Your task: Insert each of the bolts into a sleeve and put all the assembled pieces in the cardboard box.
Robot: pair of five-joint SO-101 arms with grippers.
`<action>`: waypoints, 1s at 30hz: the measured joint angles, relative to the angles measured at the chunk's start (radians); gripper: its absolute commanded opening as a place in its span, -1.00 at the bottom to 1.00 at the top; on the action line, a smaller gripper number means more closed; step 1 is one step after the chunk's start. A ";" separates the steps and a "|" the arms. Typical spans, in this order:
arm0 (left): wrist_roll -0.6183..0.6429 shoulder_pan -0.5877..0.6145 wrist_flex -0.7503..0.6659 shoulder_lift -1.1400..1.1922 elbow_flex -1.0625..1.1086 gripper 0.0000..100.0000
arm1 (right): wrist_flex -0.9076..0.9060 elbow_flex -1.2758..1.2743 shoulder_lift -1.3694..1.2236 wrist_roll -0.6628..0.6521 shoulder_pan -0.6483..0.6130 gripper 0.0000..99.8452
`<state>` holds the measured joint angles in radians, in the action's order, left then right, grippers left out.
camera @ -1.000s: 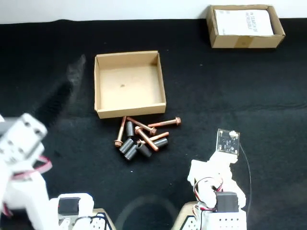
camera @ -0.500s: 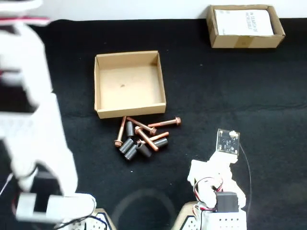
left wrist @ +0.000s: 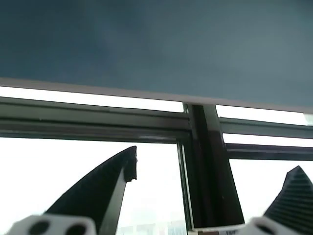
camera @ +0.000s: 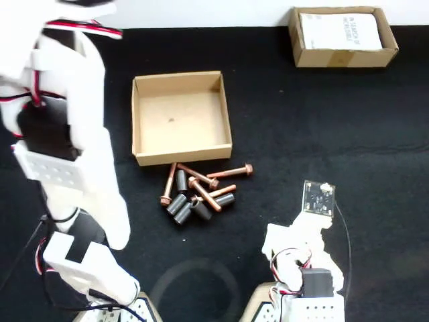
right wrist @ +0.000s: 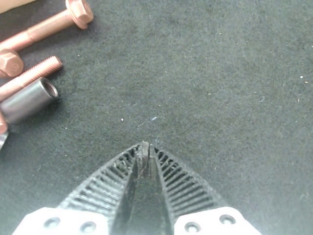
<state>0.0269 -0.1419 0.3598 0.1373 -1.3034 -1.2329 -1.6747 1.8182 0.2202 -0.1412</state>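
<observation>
Several copper bolts [camera: 230,172] and dark grey sleeves [camera: 178,206] lie in a loose pile on the black table, just in front of the open, empty cardboard box [camera: 138,121]. In the right wrist view a bolt [right wrist: 47,27] and a sleeve [right wrist: 28,101] lie off to one side of my right gripper [right wrist: 143,152]. That gripper is shut on nothing and hovers low over bare mat. My right arm [camera: 299,247] sits folded at the near right. My left arm [camera: 67,141] stands raised high at the left. My left gripper [left wrist: 212,169] is wide open and points up at a window.
A second cardboard box [camera: 340,58] holding a printed sheet sits at the far right corner. The black mat [camera: 322,127] stretches bare between the pile and that box.
My left arm has risen a little further from an already high pose at the left to stand tall over the table's left side. The right arm, bolts and sleeves have not moved.
</observation>
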 measured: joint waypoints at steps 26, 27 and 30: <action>0.126 0.193 1.177 -0.195 0.011 -0.13 | 0.000 0.000 0.000 0.000 0.000 -0.98; 0.127 0.209 1.215 -0.199 0.015 -0.13 | 0.000 0.000 0.000 0.000 0.000 -0.98; 0.129 0.224 1.335 -0.207 0.048 -0.16 | 0.000 0.000 0.000 0.000 0.000 -0.98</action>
<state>0.1557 0.0821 1.6947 -0.0698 -1.2559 -1.2329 -1.6747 1.8182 0.2202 -0.1412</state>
